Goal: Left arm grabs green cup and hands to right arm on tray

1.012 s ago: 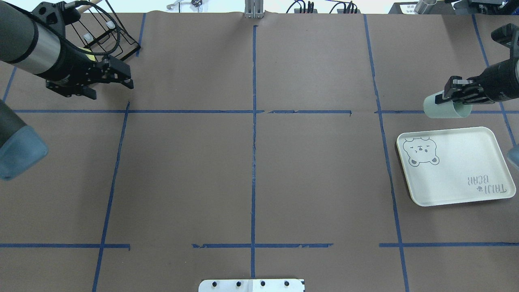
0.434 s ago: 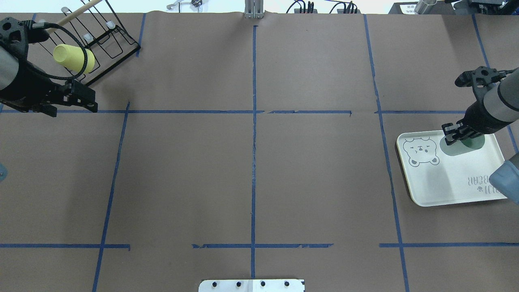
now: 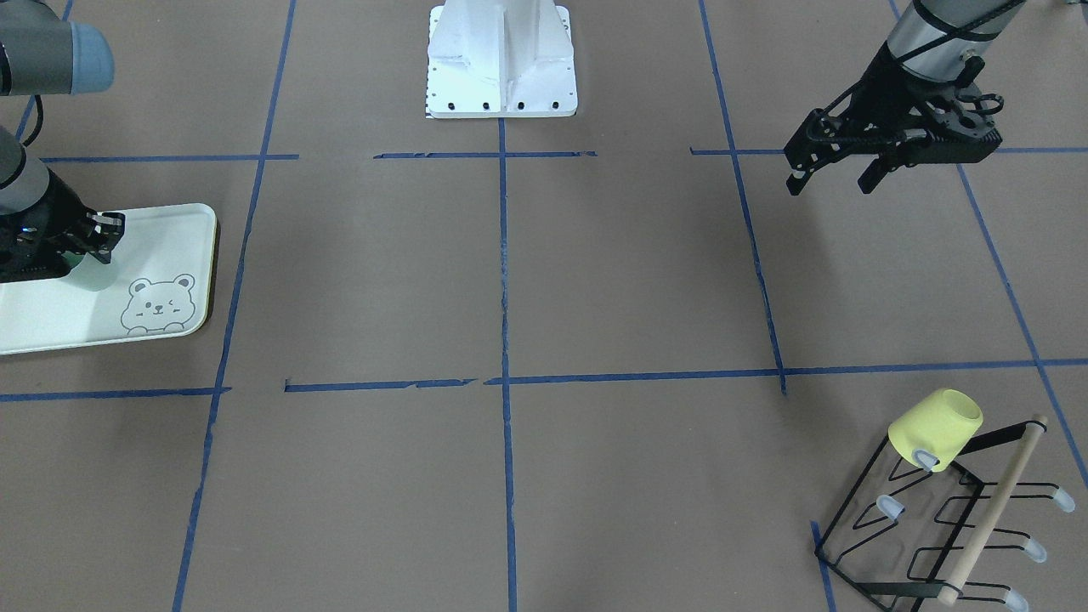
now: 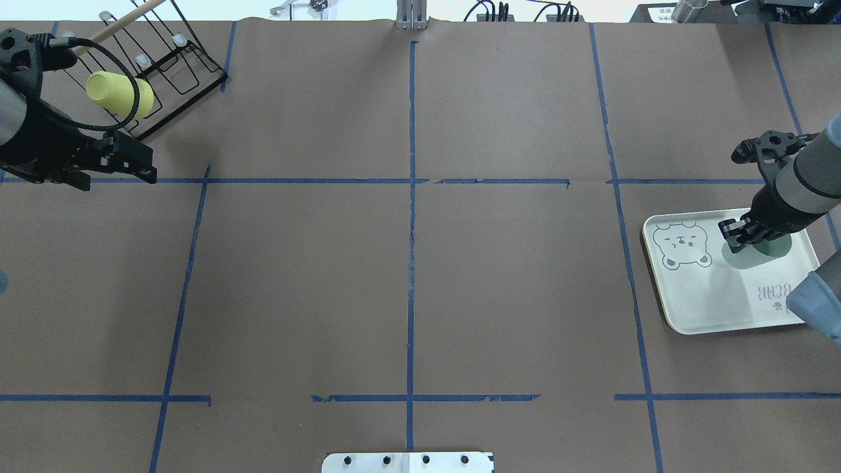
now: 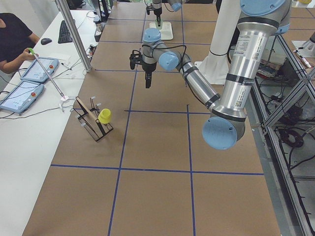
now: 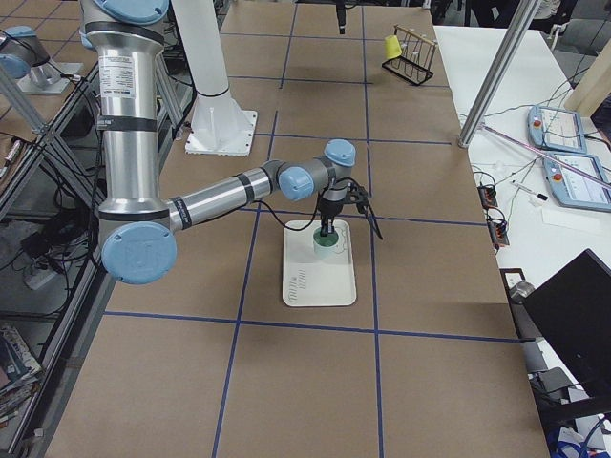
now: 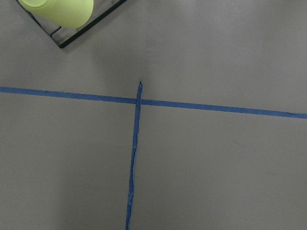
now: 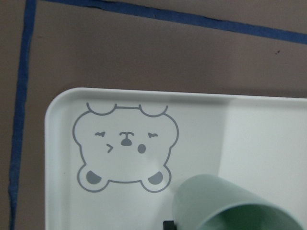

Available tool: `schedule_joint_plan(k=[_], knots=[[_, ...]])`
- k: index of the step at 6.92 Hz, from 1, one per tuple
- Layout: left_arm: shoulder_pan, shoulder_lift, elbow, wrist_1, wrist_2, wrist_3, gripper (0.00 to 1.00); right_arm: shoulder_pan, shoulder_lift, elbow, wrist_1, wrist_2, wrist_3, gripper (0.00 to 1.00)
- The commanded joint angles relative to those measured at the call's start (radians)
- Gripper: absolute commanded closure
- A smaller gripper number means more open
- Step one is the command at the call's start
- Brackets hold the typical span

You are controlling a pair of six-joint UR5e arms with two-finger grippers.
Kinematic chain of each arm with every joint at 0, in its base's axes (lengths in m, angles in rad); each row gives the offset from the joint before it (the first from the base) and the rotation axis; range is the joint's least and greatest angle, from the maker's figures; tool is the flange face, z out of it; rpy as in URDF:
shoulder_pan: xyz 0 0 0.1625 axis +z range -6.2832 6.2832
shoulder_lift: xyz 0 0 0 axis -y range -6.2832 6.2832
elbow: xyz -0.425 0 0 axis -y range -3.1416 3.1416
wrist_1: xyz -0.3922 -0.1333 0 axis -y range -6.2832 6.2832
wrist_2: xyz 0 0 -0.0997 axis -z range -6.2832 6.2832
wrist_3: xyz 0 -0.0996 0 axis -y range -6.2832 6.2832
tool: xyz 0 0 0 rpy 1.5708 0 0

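The tabletop [image 4: 420, 282] is covered in brown paper, and blue tape lines [image 4: 411, 230] cut it into big squares. The tray [image 4: 696, 299] lies flat near the right edge of the tabletop. It has a grey bear drawing [image 4: 683, 246] at one end. The green cup [image 4: 765, 255] is held just above the tray with its mouth up, just beside the bear. The right hand [image 4: 737, 238] comes down from above and is clenched on the green cup at its rim.

In the far left corner of the tabletop stands a black wire rack [image 3: 926, 544]. A yellow cup [image 3: 935, 429] hangs upside down on one of its prongs. The left hand [image 3: 831, 182] hangs in the air near the left edge, close to the rack but not touching it. Its two fingers are spread wide and point down at the tabletop.
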Motion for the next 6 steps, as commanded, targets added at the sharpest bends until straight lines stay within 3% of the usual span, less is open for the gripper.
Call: schedule_joint_plan(k=[1,3,4,6], knots=[[-0.001,-0.002,-0.006,0.000,-0.002,-0.003,0.00,-0.001,-0.011,-0.022,0.006,-0.003,-0.038,1.00],[0.000,-0.005,-0.011,0.000,-0.002,-0.005,0.00,-0.004,-0.011,-0.030,0.004,-0.006,-0.036,0.97],[0.000,-0.008,-0.011,0.000,-0.002,-0.006,0.00,-0.007,-0.011,-0.042,0.006,-0.005,-0.038,0.91],[0.000,-0.010,-0.011,-0.001,-0.002,-0.008,0.00,-0.022,-0.009,-0.047,0.006,-0.009,-0.035,0.52]])
